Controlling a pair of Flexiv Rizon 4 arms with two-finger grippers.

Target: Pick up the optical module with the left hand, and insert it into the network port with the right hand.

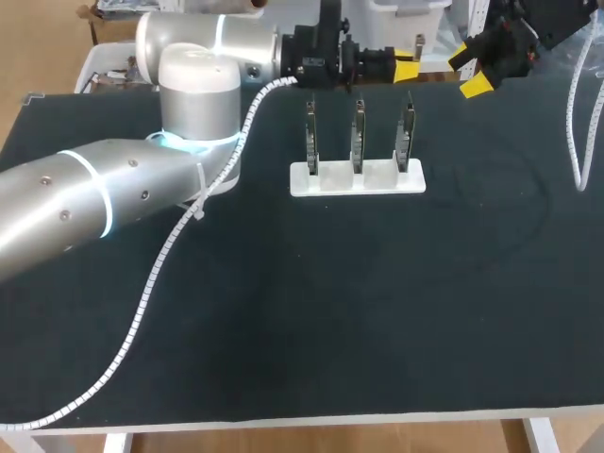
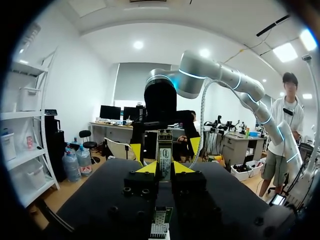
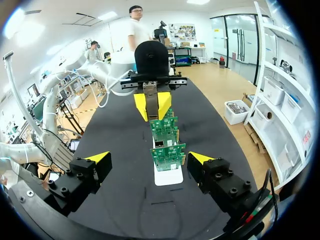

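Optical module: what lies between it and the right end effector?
Nothing; the head view shows a bare gap between the optical module and the right end effector. The circuit boards stand lower.

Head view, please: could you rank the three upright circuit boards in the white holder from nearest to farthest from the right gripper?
Measured from the right gripper:
1. Right circuit board, in the end slot of the white holder on the gripper's side.
2. Middle circuit board, in the centre slot.
3. Left circuit board, in the slot at the holder's far end.
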